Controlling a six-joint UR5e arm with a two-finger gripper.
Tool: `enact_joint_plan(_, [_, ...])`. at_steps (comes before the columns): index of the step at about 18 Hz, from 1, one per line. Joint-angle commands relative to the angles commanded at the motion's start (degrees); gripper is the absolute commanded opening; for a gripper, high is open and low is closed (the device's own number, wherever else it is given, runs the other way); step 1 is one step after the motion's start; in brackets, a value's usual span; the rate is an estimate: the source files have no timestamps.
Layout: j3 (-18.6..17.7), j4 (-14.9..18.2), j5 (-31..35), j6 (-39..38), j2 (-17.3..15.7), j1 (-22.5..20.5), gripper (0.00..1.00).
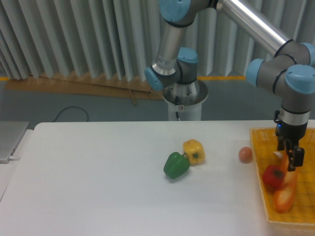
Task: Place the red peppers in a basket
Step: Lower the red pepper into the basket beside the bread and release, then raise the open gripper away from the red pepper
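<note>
red pepper (272, 176) in basket (259, 162), just below hand (291, 158); fingers spread, empty.

Even, bright overhead light; faint soft shadows under the vegetables on the white table (98, 172); slightly soft focus throughout.

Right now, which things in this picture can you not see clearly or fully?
- Basket: its right side and its bottom are cut off by the picture's edges.
- Orange thing in the basket: too blurred to name.
- Gripper: small and dark, so the jaws' gap is unclear.
- Red pepper: its stem is not visible.
</note>
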State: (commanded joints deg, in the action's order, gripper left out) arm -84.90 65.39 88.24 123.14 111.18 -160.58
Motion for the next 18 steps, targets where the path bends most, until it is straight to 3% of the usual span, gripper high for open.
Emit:
enact_joint_plan(3, [0.3, 0.0, 0.0, -1.6, 0.0, 1.1, 1.00])
enact_joint_plan(11, [1.6, 0.1, 0.3, -9.8, -1.8, 10.1, 1.00])
enact_joint_plan(18, [1.7, 0.3, 0.8, -13.2, -2.4, 13.0, 1.00])
